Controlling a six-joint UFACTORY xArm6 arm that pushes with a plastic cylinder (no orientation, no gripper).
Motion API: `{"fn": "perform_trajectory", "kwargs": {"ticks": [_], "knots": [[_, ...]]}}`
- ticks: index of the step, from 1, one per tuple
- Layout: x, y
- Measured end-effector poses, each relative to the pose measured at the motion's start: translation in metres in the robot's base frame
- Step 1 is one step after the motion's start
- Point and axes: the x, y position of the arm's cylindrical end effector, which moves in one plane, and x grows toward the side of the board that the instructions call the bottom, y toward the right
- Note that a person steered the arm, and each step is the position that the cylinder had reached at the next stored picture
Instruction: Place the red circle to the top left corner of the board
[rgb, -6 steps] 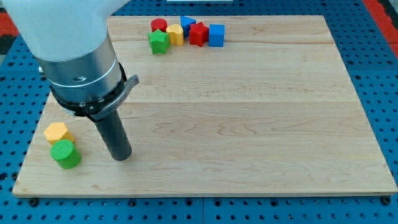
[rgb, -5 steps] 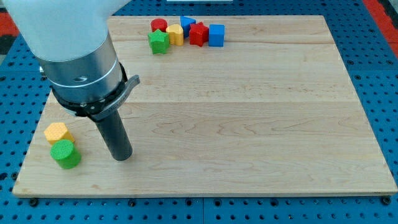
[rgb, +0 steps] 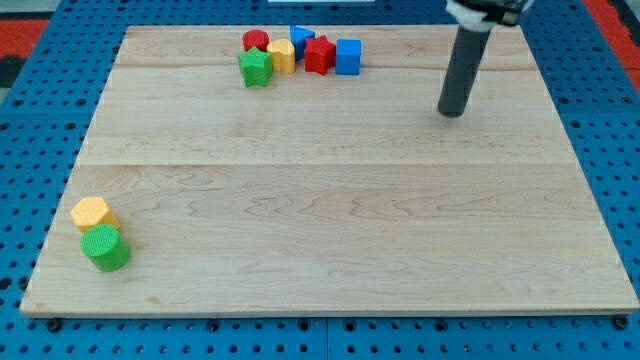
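Looking from biggest to smallest, the wooden board (rgb: 330, 220) comes first — it fills most of the view, and its top left corner is bare, which is good, because that is where the red circle has to go.

Next is my rod, coming down from the view's top right. My tip (rgb: 453, 113) sits on the board well apart from every block, off to the right of the top group. I have no pincer at all, only this rod, so nothing opens or shuts and I hold nothing.

Then the little blocks. The red circle (rgb: 255, 41) is at the left end of the group near the top edge. The green star (rgb: 256, 68) is just below it, touching or nearly so. The yellow block (rgb: 282, 56) is just to its right, then a blue block (rgb: 301, 37) peeking up behind, a red star-like block (rgb: 319, 54) and the blue cube (rgb: 348, 56).

I think these neighbours stand in my way — I would need to reach the circle's right side to push it left.

Far off at the bottom left sit a yellow hexagon-like block (rgb: 92, 213) and a green cylinder (rgb: 105, 247).
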Motion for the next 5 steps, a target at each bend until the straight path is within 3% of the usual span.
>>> {"fn": "perform_trajectory", "kwargs": {"ticks": [2,4,5], "knots": [[-0.087,-0.011],[-0.142,-0.117],[-0.141,-0.169]]}}
